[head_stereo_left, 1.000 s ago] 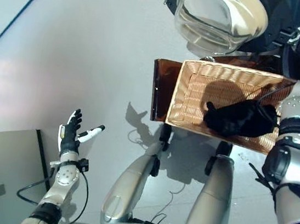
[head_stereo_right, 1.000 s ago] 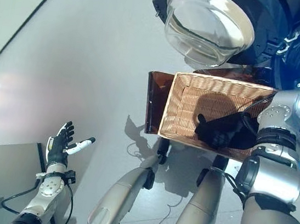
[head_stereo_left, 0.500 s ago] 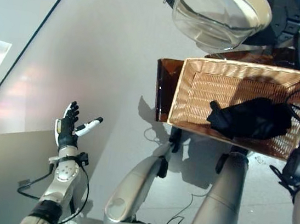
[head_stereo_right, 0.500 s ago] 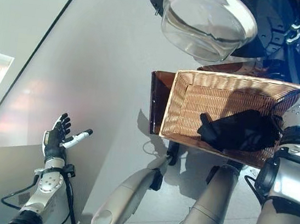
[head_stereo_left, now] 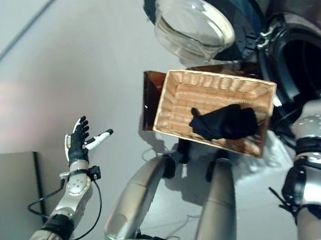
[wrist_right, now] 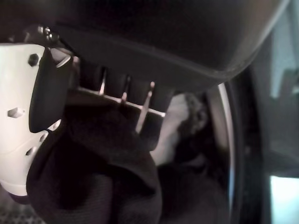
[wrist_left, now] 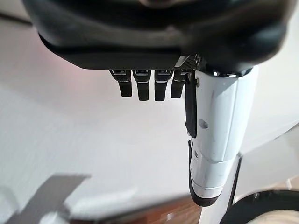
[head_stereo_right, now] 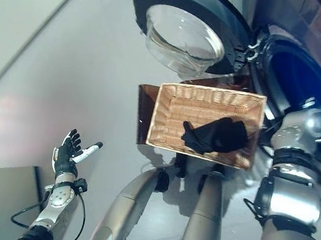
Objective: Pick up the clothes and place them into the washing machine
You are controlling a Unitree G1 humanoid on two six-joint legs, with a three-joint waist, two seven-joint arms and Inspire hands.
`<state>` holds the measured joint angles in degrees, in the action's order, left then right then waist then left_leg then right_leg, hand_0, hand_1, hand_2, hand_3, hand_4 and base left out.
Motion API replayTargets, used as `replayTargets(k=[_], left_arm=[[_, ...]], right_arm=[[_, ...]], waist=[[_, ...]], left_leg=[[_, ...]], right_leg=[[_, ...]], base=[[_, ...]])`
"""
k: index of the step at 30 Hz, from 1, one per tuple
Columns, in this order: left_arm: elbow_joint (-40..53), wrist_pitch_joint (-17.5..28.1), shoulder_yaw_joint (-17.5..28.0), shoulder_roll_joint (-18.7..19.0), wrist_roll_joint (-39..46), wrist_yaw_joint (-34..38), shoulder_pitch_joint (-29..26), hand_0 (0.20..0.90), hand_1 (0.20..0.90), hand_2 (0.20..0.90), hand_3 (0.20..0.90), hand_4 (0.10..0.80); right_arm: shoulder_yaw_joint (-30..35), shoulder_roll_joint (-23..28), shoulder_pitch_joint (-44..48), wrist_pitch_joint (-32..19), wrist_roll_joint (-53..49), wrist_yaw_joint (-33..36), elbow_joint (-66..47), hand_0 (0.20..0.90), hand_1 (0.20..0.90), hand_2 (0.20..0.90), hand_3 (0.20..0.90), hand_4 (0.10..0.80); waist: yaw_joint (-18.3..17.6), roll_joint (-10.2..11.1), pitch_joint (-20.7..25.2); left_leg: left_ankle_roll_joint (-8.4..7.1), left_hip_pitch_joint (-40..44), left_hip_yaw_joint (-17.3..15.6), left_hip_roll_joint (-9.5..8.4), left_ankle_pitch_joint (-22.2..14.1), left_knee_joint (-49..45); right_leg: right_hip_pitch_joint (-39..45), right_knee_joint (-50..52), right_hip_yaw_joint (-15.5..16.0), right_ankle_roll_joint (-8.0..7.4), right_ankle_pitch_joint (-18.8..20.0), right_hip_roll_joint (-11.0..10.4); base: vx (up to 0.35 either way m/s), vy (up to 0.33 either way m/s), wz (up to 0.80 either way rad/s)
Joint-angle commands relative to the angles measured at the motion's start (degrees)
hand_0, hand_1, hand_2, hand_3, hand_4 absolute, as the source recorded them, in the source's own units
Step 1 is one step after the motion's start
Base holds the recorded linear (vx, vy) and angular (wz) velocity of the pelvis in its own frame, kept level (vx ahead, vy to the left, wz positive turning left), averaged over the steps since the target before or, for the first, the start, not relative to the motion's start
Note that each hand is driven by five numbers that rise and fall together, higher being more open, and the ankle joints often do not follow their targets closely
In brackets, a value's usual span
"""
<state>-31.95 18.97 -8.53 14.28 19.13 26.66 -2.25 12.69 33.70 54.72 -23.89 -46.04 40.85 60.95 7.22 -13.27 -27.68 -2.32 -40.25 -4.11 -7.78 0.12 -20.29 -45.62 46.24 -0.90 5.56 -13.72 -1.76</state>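
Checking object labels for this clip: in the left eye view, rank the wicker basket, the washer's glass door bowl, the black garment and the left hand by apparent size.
1. Wicker basket.
2. Glass door bowl, though it sits farther from the camera, so its true size is unsure.
3. Black garment, lying in the basket.
4. Left hand, open and empty.

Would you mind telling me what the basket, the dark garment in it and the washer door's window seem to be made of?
The basket looks like woven wicker, tan and matte: a fine weave pattern shows on its walls and floor. The dark garment appears to be soft black fabric, since it lies crumpled with folds and no shine. The door window seems to be clear glass or plastic: a see-through, glossy bowl with bright highlights.
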Motion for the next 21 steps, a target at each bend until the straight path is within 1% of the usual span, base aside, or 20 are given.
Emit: replayTargets(k=[1, 2, 3, 4, 5, 6, 7, 8, 9, 10, 11, 12, 13, 15, 17, 19, 21], left_arm=[[3.0, 3.0, 4.6, 6.4, -0.3, 2.0, 0.5, 0.9, 0.9, 0.9, 0.9, 0.8], [2.9, 3.0, 4.7, 6.3, -0.3, 2.0, 0.3, 0.9, 0.9, 0.9, 0.9, 0.8], [3.6, 3.6, 3.8, 7.1, -0.4, 2.0, -0.1, 0.9, 0.9, 0.9, 0.9, 0.8], [4.3, 4.1, 3.7, 7.4, 0.0, 1.8, -0.7, 0.9, 0.9, 0.9, 0.9, 0.8], [6.0, 4.9, 4.1, 7.7, 0.8, 2.0, -1.1, 0.9, 0.9, 0.9, 0.9, 0.8], [6.6, 5.3, 4.1, 7.6, 1.3, 2.1, -1.2, 0.9, 0.9, 0.9, 0.9, 0.8], [6.6, 5.8, 3.6, 7.4, 1.5, 2.0, -1.6, 0.9, 0.9, 0.9, 0.9, 0.8], [7.1, 6.2, 3.5, 7.3, 1.5, 2.2, -2.3, 0.9, 0.9, 0.9, 0.9, 0.8], [7.8, 6.3, 3.4, 6.6, 1.7, 2.0, -2.6, 0.9, 0.9, 0.9, 0.9, 0.8], [7.9, 5.7, 3.3, 6.6, 1.9, 1.9, -3.1, 0.9, 0.9, 0.9, 0.9, 0.8], [8.9, 6.1, 3.9, 6.7, 1.4, 1.8, -2.2, 0.9, 0.9, 0.9, 0.9, 0.8], [10.1, 6.2, 4.4, 6.3, 1.0, 1.8, -0.9, 0.9, 0.9, 0.9, 0.9, 0.8], [10.3, 6.2, 4.3, 6.3, 1.0, 1.8, -0.8, 0.9, 0.9, 0.9, 0.9, 0.8], [10.8, 6.1, 4.6, 5.4, 0.8, 1.3, 1.1, 0.9, 0.9, 0.9, 0.9, 0.8], [10.6, 6.0, 4.7, 5.0, 1.2, 1.3, 1.2, 0.9, 0.9, 0.9, 0.9, 0.8], [11.8, 6.0, 5.4, 4.9, 0.8, 1.7, 1.8, 0.9, 0.9, 0.9, 0.9, 0.8], [12.6, 6.1, 5.8, 5.1, 0.7, 1.7, 2.5, 0.9, 0.9, 0.9, 0.9, 0.8]], right_arm=[[-1.0, 4.2, -1.7, -4.9, 1.7, -3.6, -6.2, 0.2, 0.2, 0.2, 0.2, 0.3], [-1.2, 4.3, -1.4, -4.9, 1.6, -3.7, -6.0, 0.2, 0.2, 0.2, 0.2, 0.3], [-1.4, 3.8, -0.6, -4.8, 1.0, -3.9, -5.8, 0.2, 0.2, 0.2, 0.2, 0.3], [-1.9, 4.0, 0.1, -4.4, 0.6, -4.0, -5.2, 0.2, 0.2, 0.2, 0.2, 0.3], [-2.5, 4.1, 0.6, -4.1, 1.0, -4.3, -5.0, 0.2, 0.2, 0.2, 0.2, 0.3], [-2.6, 4.5, 1.1, -3.7, 0.5, -4.4, -4.4, 0.2, 0.2, 0.2, 0.2, 0.3], [-3.2, 5.2, 2.4, -3.3, 0.2, -4.7, -3.1, 0.2, 0.2, 0.2, 0.2, 0.3], [-4.3, 6.3, 3.9, -2.6, 0.4, -4.9, -2.0, 0.2, 0.2, 0.2, 0.2, 0.3], [-4.1, 7.0, 4.6, -2.4, -0.3, -4.9, -1.1, 0.2, 0.2, 0.2, 0.2, 0.3], [-4.4, 7.0, 4.8, -2.4, -0.7, -5.0, -0.6, 0.2, 0.2, 0.2, 0.2, 0.3], [-4.3, 7.6, 4.3, -2.3, -0.8, -5.2, -0.3, 0.2, 0.2, 0.2, 0.2, 0.3], [-4.1, 8.2, 4.0, -2.2, -0.9, -5.5, -0.5, 0.2, 0.2, 0.2, 0.2, 0.3], [-4.1, 8.2, 3.9, -2.2, -0.9, -5.6, -0.4, 0.2, 0.2, 0.2, 0.2, 0.3], [-4.1, 9.4, 4.2, -1.6, -0.8, -5.8, 0.8, 0.2, 0.2, 0.2, 0.2, 0.3], [-4.2, 9.6, 4.9, -1.8, -0.8, -5.1, 1.2, 0.2, 0.2, 0.2, 0.2, 0.3], [-4.8, 8.8, 5.0, -2.1, 0.0, -4.3, 0.4, 0.2, 0.2, 0.2, 0.2, 0.3], [-3.9, 8.7, 4.5, -2.2, -0.2, -4.6, 0.4, 0.2, 0.2, 0.2, 0.2, 0.3]], waist=[[-2.7, -0.9, -1.6], [-2.7, -0.8, -2.0], [-3.6, -1.5, -2.1], [-3.5, -1.5, -2.1], [-3.1, -1.9, -2.1], [-3.0, -1.7, -2.1], [-3.2, -1.3, -1.9], [-3.6, -0.9, -1.8], [-3.9, -0.3, -1.7], [-3.8, -0.1, -1.6], [-4.0, -0.2, -1.3], [-3.9, -1.1, -0.8], [-3.9, -1.2, -0.6], [-3.5, -1.5, -0.1], [-3.3, -1.7, 0.1], [-2.9, -1.6, 0.6], [-2.3, -1.5, 1.2]], left_leg=[[2.37, 0.1, -1.7, 1.23, 2.9, -1.9], [2.56, 0.1, -2.1, 1.2, 2.7, -2.1], [3.17, 0.9, -1.8, 1.62, 2.6, -2.3], [3.67, 0.7, -2.0, 1.82, 1.8, -2.9], [3.82, 2.0, -1.9, 2.35, 1.2, -2.1], [3.52, 2.4, -1.6, 2.3, 0.6, -2.0], [3.17, 3.0, -1.3, 1.9, 0.1, -1.4], [2.63, 3.9, -1.1, 1.48, -0.7, -0.9], [1.82, 4.1, -1.3, 1.02, -2.0, -1.2], [1.6, 3.5, -1.6, 0.82, -2.2, -2.3], [1.64, 2.8, -1.2, 0.78, -2.4, -3.2], [1.49, 3.1, -1.3, 1.4, -2.5, -2.7], [1.47, 3.0, -1.3, 1.41, -2.5, -2.7], [0.91, 3.2, -1.4, 2.23, -2.7, -2.1], [0.59, 2.7, -1.4, 2.71, -2.9, -2.4], [0.33, 2.0, -1.3, 3.27, -2.7, -2.2], [0.1, 0.7, -1.6, 3.77, -3.0, -2.6]], right_leg=[[9.2, 5.2, 4.4, -9.76, 0.7, -1.1], [9.0, 5.7, 4.1, -10.02, 0.7, -1.2], [5.5, 8.9, 2.2, -11.17, 2.9, -0.9], [3.0, 8.5, 0.2, -10.82, 2.5, -1.8], [1.3, 5.9, -1.4, -10.3, 2.7, -4.3], [0.4, 0.8, -2.9, -10.0, 4.0, -7.2], [1.0, -7.7, -4.0, -10.28, 6.6, -8.2], [1.5, -16.6, -5.1, -11.15, 10.2, -9.1], [2.6, -24.0, -4.8, -12.09, 12.8, -10.7], [4.9, -27.3, -4.2, -12.14, 14.8, -11.4], [5.9, -27.1, -5.0, -12.42, 15.9, -11.6], [4.9, -25.3, -4.9, -12.29, 16.2, -10.9], [4.8, -25.3, -4.9, -12.27, 16.2, -10.9], [4.9, -25.7, -3.0, -12.24, 15.4, -11.0], [5.0, -25.5, -2.8, -11.88, 14.9, -10.9], [4.2, -24.6, -2.1, -11.49, 14.2, -10.6], [2.9, -23.5, -1.1, -11.25, 13.5, -10.5]], base=[[0.125, 0.151, -0.24], [0.061, 0.206, 0.08], [0.052, 0.175, 0.05], [0.106, 0.21, -0.23], [0.107, 0.111, -0.47], [0.14, 0.002, -0.56], [0.162, -0.079, -0.51], [0.198, -0.12, -0.52], [0.14, -0.152, -0.55], [0.074, -0.14, -0.72], [0.036, -0.089, -0.38], [0.033, -0.023, 0.03], [0.067, -0.009, 0.73], [0.068, -0.038, 0.75], [0.027, -0.073, 0.16], [0.013, -0.073, 0.04], [0.015, -0.052, 0.24]])
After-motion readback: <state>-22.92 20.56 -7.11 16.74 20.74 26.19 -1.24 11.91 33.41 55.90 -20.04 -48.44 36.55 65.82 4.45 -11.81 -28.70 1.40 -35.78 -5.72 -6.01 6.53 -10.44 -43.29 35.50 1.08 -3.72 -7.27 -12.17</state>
